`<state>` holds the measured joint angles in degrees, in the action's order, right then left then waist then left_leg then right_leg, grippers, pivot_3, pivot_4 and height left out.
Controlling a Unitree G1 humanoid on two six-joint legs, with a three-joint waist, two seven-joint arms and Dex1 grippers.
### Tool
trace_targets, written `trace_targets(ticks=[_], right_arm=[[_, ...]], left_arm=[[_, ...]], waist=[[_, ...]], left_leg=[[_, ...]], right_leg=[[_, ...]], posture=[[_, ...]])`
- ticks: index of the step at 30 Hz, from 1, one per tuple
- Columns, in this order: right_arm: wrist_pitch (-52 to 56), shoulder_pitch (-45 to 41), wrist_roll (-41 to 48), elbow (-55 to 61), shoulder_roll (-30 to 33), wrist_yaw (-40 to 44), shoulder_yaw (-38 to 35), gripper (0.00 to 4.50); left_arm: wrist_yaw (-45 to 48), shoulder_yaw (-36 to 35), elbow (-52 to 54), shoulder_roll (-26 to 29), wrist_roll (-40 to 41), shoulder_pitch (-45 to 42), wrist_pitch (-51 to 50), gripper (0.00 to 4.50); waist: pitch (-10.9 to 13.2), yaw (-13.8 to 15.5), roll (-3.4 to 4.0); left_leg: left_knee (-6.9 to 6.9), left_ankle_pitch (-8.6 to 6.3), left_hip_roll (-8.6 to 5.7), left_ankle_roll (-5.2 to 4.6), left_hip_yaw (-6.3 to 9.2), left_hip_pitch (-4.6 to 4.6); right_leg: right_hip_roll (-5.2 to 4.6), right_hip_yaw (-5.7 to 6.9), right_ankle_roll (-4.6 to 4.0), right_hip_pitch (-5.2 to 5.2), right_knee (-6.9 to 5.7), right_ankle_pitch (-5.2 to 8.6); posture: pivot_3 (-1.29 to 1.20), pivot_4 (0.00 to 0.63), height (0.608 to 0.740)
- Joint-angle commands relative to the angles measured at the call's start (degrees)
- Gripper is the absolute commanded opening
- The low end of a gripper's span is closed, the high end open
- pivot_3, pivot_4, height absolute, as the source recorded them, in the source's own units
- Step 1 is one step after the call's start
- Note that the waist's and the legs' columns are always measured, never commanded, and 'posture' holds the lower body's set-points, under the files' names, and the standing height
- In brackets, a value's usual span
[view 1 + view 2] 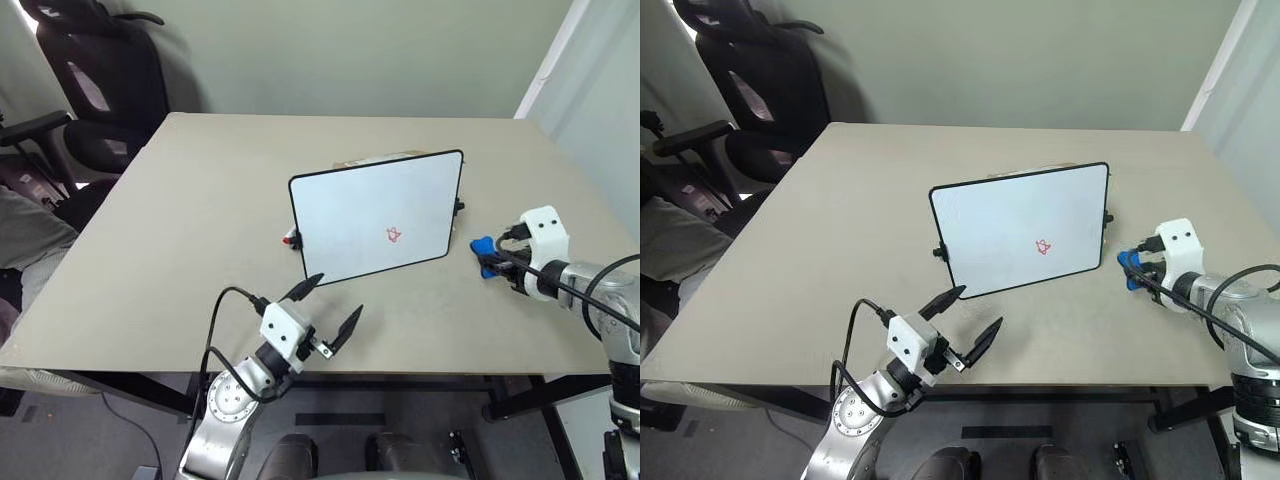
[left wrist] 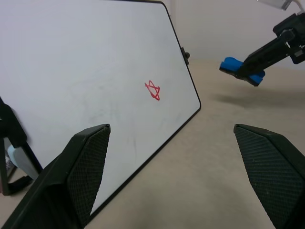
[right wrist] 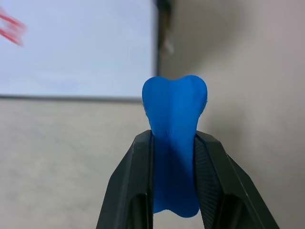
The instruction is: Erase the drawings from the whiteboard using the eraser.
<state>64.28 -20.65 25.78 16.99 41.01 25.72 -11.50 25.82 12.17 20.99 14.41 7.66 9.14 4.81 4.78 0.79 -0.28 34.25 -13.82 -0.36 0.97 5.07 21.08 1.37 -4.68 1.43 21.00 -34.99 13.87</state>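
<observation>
Eraser [image 3: 175, 138] is pinched in the right gripper [image 1: 497, 260], just right of the whiteboard [image 1: 350, 205]; the drawings [image 1: 395, 236] lie leftward. Left gripper [image 1: 325, 308] hangs spread, empty.

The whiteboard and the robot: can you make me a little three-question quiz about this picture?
1. True or false: the right gripper is shut on the eraser.
2. What colour is the drawing on the whiteboard?
3. The left gripper is: A) open, holding nothing B) shut on the whiteboard's edge C) holding a red marker.

Key: 1 true; 2 red; 3 A.
</observation>
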Motion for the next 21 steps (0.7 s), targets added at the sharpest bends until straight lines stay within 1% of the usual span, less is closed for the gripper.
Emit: trace_targets(ticks=[1, 5, 10, 21], right_arm=[[-2.7, -1.1, 0.6, 3.6, -1.4, -0.1, -0.3, 1.13], [-3.5, -1.7, 0.7, 4.5, -3.3, -0.2, -0.1, 1.13], [-4.0, -1.8, 0.5, 5.2, -4.1, -0.2, 0.3, 1.13], [-3.4, -3.6, -0.2, 2.7, -8.0, -1.2, 3.5, 1.13]], left_arm=[[-0.6, -1.3, 3.4, -0.1, 0.7, -0.2, 1.3, 4.5], [-0.5, -3.9, 6.7, 1.0, 2.0, -0.1, -0.2, 4.5], [0.2, -4.6, 6.9, 1.8, 3.1, -0.3, -1.7, 4.5], [0.4, -2.0, 1.9, 0.2, 1.4, -1.5, -1.0, 4.5]], waist=[[0.0, 0.0, 0.0], [0.0, 0.0, -0.02], [0.0, 0.0, 0.0], [0.0, 0.0, 0.0]], left_leg=[[0.0, 0.0, 0.0, 0.0, 0.0, -0.02], [0.0, 0.06, 0.01, -0.11, 0.01, -0.04], [0.01, 0.08, 0.01, -0.14, 0.01, -0.04], [0.01, -0.01, 0.01, 0.0, 0.01, -0.04]], right_leg=[[0.0, -0.01, 0.0, 0.01, 0.0, 0.0], [0.01, -0.02, 0.01, 0.13, 0.0, -0.01], [0.01, -0.05, 0.0, 0.11, 0.02, -0.01], [0.01, -0.06, 0.01, 0.12, -0.01, -0.03]], posture=[[0.0, 0.15, 0.739], [0.0, 0.15, 0.739], [0.0, 0.15, 0.739], [0.0, 0.15, 0.739]])
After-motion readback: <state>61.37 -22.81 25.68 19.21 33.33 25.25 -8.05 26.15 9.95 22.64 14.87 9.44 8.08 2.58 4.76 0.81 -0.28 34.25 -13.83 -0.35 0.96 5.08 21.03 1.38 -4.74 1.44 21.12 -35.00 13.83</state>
